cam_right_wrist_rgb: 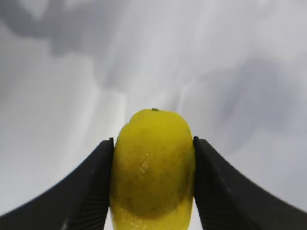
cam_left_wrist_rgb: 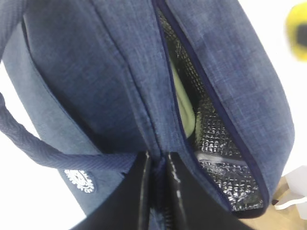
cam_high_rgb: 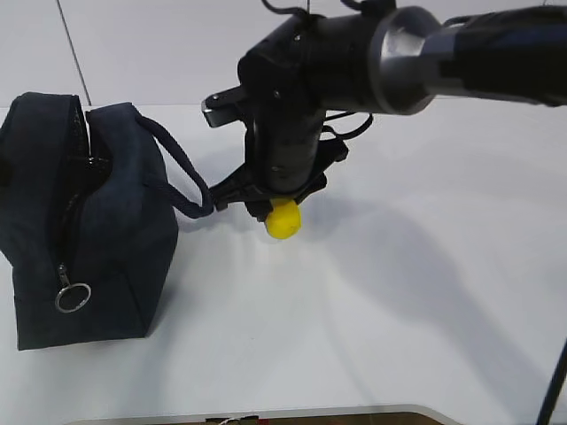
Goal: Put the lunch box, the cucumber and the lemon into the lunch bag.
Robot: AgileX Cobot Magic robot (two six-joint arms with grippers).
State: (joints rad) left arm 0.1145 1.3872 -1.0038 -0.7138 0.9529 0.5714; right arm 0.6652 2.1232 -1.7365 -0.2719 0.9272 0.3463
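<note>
The navy lunch bag (cam_high_rgb: 84,230) stands at the left of the white table, its ring pull (cam_high_rgb: 73,297) hanging on the near side. My left gripper (cam_left_wrist_rgb: 158,160) is shut on the bag's fabric edge by the zipper, next to the open mouth. Inside the silver lining (cam_left_wrist_rgb: 216,143) a pale green edge, apparently the lunch box (cam_left_wrist_rgb: 184,103), shows. My right gripper (cam_high_rgb: 282,211) is shut on the yellow lemon (cam_high_rgb: 283,221) well above the table, right of the bag's handle (cam_high_rgb: 182,173). The lemon (cam_right_wrist_rgb: 153,167) sits between both jaws. The cucumber is not in view.
The white table (cam_high_rgb: 407,301) stretches right of the bag, its front edge near the bottom. A thin black rod (cam_high_rgb: 554,381) crosses the lower right corner. The bag's white logo (cam_left_wrist_rgb: 80,180) faces the left wrist camera.
</note>
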